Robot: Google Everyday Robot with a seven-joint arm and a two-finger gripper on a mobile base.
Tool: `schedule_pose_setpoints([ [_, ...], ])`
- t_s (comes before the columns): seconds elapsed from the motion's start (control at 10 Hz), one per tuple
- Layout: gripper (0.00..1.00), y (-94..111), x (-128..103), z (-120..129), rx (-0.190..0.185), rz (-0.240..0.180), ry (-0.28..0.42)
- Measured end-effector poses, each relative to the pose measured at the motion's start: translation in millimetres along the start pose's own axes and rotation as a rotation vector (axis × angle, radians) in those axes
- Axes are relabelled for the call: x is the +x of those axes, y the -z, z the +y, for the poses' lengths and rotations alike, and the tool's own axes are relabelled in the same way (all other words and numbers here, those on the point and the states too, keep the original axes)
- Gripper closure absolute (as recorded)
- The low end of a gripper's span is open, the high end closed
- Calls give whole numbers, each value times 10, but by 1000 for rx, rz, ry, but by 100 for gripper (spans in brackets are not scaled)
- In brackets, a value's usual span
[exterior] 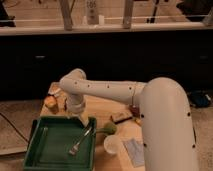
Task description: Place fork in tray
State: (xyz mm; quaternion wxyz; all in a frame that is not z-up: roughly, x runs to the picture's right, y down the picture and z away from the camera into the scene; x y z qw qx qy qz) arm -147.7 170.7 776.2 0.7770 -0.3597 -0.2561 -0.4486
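Observation:
The green tray [40, 160] lies at the front left of the wooden table. The silver fork [81, 141] lies slanted on the tray floor near its right side, tines toward the front. My gripper [81, 120] hangs just above the tray's far right corner, open and empty, a little clear of the fork's handle end. The white arm reaches in from the right.
A white cup [112, 145] stands just right of the tray, with a green object [108, 129] behind it and a white paper [134, 151] to its right. A brown item [120, 118] lies mid-table. An orange object [50, 103] sits behind the tray at the left.

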Motion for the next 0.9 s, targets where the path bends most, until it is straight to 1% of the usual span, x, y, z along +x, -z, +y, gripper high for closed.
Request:
schedule_pose_setpoints([
  [0.9, 31, 0, 29, 13, -4, -2, 1],
])
